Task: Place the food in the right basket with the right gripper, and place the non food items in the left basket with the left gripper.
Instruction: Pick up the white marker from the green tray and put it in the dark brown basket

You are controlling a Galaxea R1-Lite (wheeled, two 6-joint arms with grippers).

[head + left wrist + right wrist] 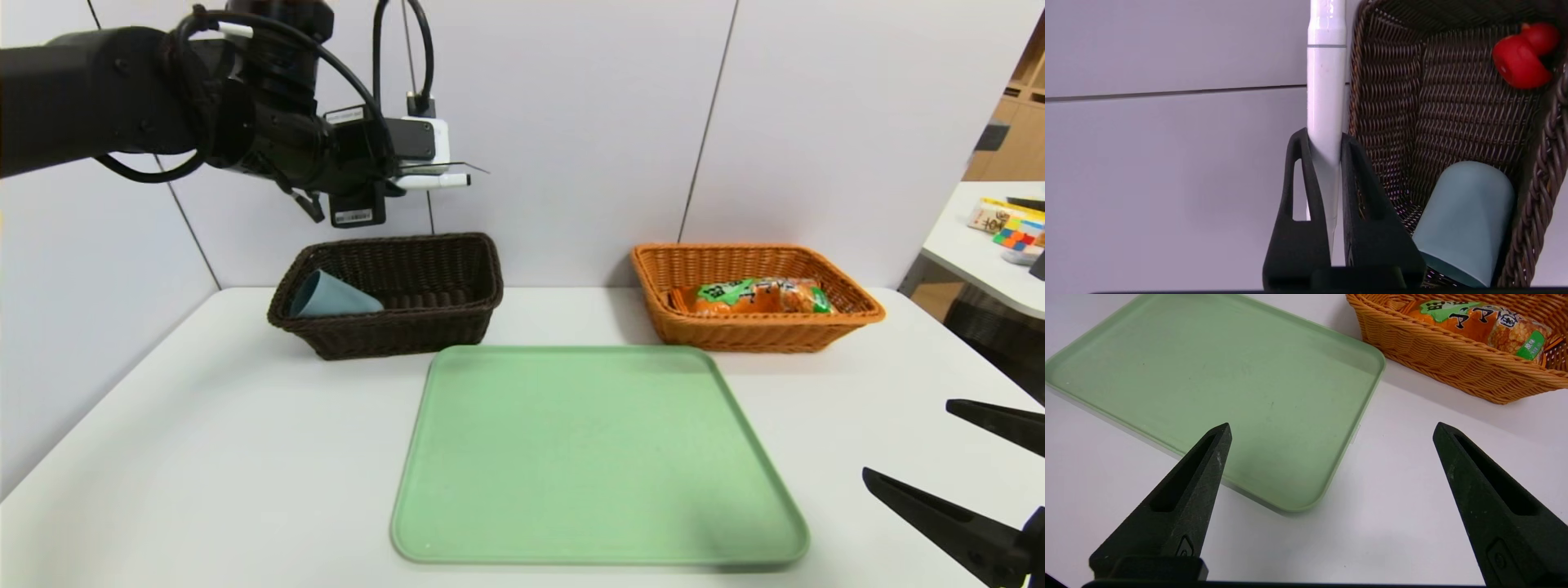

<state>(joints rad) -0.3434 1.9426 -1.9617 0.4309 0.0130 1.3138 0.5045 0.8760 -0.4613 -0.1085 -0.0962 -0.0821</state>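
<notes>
My left gripper (408, 178) hangs high above the dark brown left basket (392, 327), shut on a white pen (441, 181). The left wrist view shows the pen (1326, 81) pinched between the two black fingers of that gripper (1324, 141). Below it a blue cup (1466, 220) and a red item (1523, 57) lie in the dark basket (1384, 81). The cup (331, 296) lies on its side. An orange snack packet (755, 296) rests in the orange right basket (759, 331). My right gripper (907, 438) stands open and empty at the table's front right.
A green tray (596, 457) lies bare in the middle of the white table, in front of both baskets. In the right wrist view its near corner (1290, 498) sits just ahead of the open right gripper (1332, 424). A side table with coloured boxes (1008, 224) stands far right.
</notes>
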